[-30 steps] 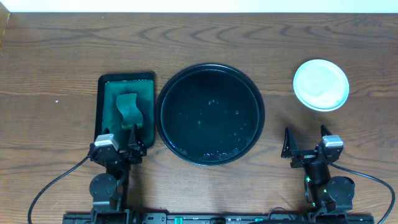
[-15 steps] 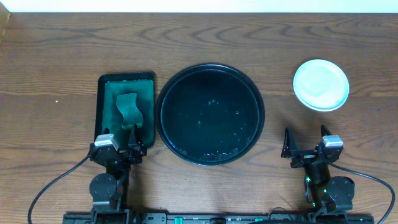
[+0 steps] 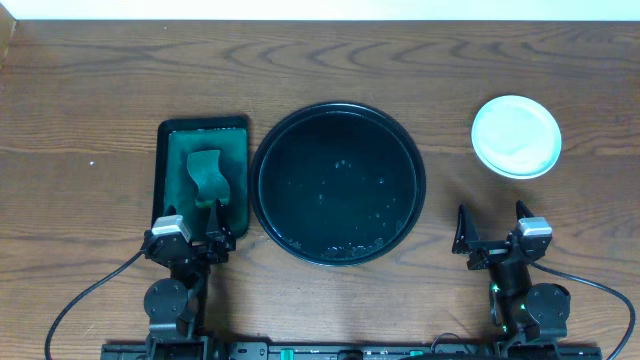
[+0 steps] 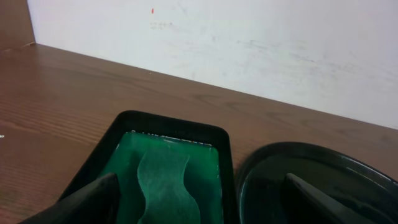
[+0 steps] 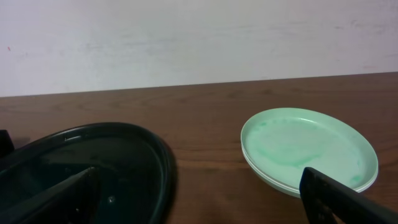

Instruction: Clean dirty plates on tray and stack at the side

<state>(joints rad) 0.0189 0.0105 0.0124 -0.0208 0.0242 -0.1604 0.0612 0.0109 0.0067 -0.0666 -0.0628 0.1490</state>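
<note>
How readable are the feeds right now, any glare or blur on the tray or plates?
Overhead: sharp and evenly lit; the plates are nearly washed out, and the tray shows only small bright flecks. Right wrist: a soft sheen lies on the tray's gloss, and the stacked plate rims read clearly. Left wrist: the sponge in the green tray is legible, with no harsh glare.

Mint plates [image 3: 515,135], black tray [image 3: 337,183], green sponge [image 3: 207,174].

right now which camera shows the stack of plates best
Right wrist: the plates sit close and nearly side-on, so their stacked rims and a faint green smear on top show. Overhead gives only one pale disc right of the black tray. The left wrist view misses them.
</note>
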